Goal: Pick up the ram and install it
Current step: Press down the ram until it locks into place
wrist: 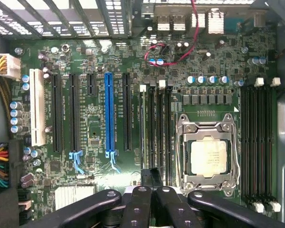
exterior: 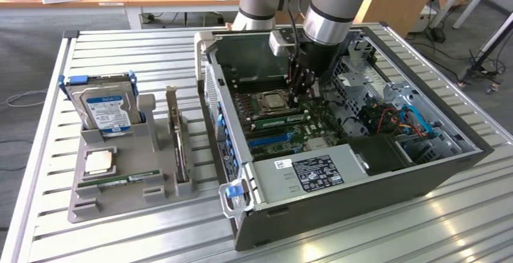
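Note:
Inside the open computer case (exterior: 449, 167), my gripper (exterior: 309, 92) hangs over the motherboard (wrist: 99, 61), beside the CPU socket (wrist: 208, 156). Its black fingers (wrist: 142, 202) are pressed shut over one end of the row of memory slots (wrist: 154, 128). Whether a thin board sits between them I cannot tell. A green strip with a pale label (exterior: 282, 120) lies along those slots and looks like a ram standing in a slot. Another ram (exterior: 120, 181) stands on its long edge in the grey holder (exterior: 88, 206) on the exterior view's left.
The grey holder also carries a blue-labelled hard drive (exterior: 104, 110) standing upright, a square silver CPU chip (exterior: 100, 162) and an upright card (exterior: 176, 137). Case walls, the power supply (exterior: 316, 170), cables (exterior: 405, 119) and a blue expansion slot (wrist: 110, 116) surround the gripper.

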{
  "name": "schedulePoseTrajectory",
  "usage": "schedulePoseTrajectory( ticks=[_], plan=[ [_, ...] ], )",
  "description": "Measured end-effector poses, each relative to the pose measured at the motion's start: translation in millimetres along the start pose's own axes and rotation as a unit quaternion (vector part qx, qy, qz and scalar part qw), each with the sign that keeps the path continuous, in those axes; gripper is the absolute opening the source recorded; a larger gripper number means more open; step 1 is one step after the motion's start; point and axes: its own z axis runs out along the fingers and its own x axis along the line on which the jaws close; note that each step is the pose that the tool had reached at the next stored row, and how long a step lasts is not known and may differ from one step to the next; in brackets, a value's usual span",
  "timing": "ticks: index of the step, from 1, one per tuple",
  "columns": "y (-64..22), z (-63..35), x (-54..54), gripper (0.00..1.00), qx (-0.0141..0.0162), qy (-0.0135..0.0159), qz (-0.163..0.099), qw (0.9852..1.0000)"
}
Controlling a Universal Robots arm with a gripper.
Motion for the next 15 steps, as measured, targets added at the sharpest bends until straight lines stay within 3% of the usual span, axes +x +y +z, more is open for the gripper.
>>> schedulePoseTrajectory(
  ticks=[7,15],
  plan=[
    [0.1,0.1,0.0,0.11,0.0014,-0.0020,0.045,0.9990],
    [0.7,0.1,0.0,0.11,0.0029,-0.0044,0.097,0.9952]
  ],
)
